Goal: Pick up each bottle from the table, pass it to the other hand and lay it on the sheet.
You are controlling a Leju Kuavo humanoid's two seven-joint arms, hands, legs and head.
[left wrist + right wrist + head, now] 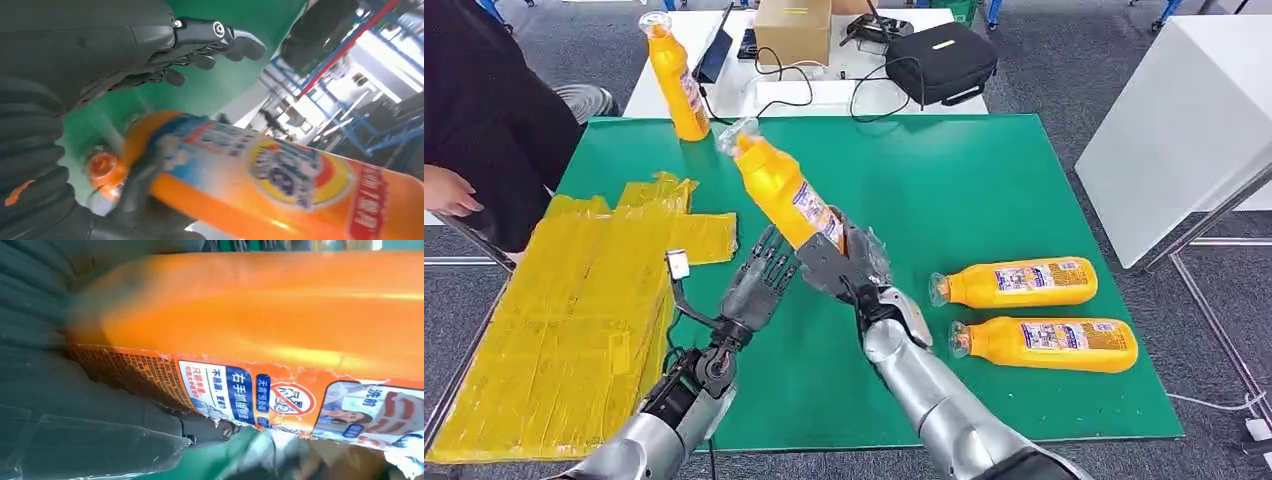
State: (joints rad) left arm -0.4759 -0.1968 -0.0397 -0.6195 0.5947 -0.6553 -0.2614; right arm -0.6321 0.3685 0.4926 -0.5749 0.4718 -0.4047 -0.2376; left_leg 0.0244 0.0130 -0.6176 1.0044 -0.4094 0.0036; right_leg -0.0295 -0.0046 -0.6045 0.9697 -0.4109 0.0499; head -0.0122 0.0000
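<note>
1. The right hand [839, 265] grips the lower end of an orange held bottle [782, 190], lifting it above the green table [984, 180]. The bottle tilts, its cap end pointing up and away toward the far left.
2. The left hand [759, 283] is just beside the bottle's base, on its left, fingers spread and holding nothing. Whether the fingertips touch the bottle cannot be told from the head view.
3. In the left wrist view the left hand's dark fingers [220, 40] are extended, with the labelled bottle [280, 175] close under them.
4. In the right wrist view the bottle's orange side [260, 305] and torn label lie against the right hand.
5. Two more bottles lie on their sides on the right part of the table, caps pointing left: the farther bottle [1016, 282] and the nearer bottle [1046, 343], near each other and roughly parallel.
6. A fourth, upright bottle [676, 80] stands at the table's far left edge.
7. The yellow sheet [574, 320] covers the table's left part, with no bottle on it.
8. A person's hand [449, 190] shows at the left edge.
</note>
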